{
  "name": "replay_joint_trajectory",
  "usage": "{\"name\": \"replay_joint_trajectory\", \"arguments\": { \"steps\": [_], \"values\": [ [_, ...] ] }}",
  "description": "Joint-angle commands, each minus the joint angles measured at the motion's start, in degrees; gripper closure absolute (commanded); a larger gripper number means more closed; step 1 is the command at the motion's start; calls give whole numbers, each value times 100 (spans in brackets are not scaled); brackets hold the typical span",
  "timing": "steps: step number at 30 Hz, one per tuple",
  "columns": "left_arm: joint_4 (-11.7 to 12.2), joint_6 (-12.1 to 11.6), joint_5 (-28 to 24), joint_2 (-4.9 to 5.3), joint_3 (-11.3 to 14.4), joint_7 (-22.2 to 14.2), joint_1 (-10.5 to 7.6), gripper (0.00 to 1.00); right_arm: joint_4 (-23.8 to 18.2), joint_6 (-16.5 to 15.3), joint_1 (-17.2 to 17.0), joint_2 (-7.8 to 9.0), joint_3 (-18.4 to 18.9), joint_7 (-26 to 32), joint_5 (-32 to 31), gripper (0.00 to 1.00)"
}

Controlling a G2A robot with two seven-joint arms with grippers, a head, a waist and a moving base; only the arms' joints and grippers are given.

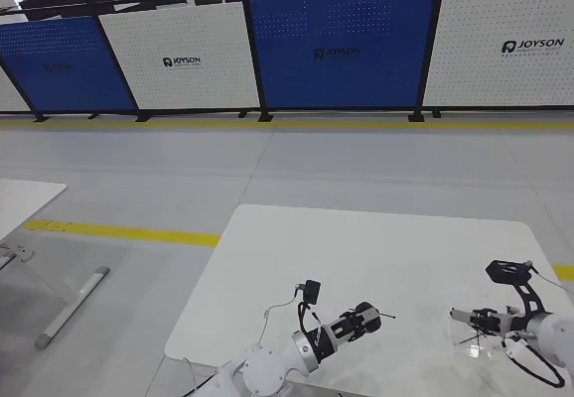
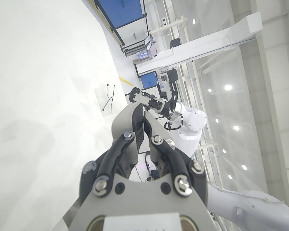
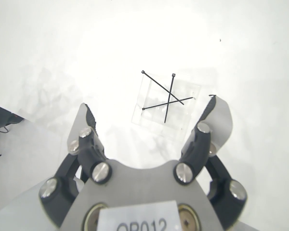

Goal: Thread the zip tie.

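Note:
Three black zip ties (image 3: 168,97) lie crossed on a clear flat tray (image 3: 190,121) near the table's right front. My right gripper (image 3: 149,102) hangs above them, open and empty; the top view has it (image 1: 463,318) over the tray (image 1: 478,339). My left gripper (image 2: 141,111) is shut, hovering over the table's front middle. In the top view a thin black zip tie (image 1: 387,317) pokes out of its tip (image 1: 368,319) toward the right arm. The left wrist view shows the tray's ties (image 2: 110,96) and the right gripper (image 2: 134,96) farther off.
The white table (image 1: 386,248) is bare apart from the tray. Its front edge runs close under both arms. A second white table (image 1: 9,203) stands off to the left across the floor.

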Motion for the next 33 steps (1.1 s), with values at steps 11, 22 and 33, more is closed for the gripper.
{"name": "replay_joint_trajectory", "arguments": {
  "steps": [11,22,33],
  "values": [
    [0,0,0,0,0,0,0,100,184,-42,169,-9,-330,-7,-228,51],
    [0,0,0,0,0,0,0,100,553,296,555,-29,-727,426,-568,71],
    [0,0,0,0,0,0,0,100,742,568,651,-16,-901,658,-837,82]
  ]
}}
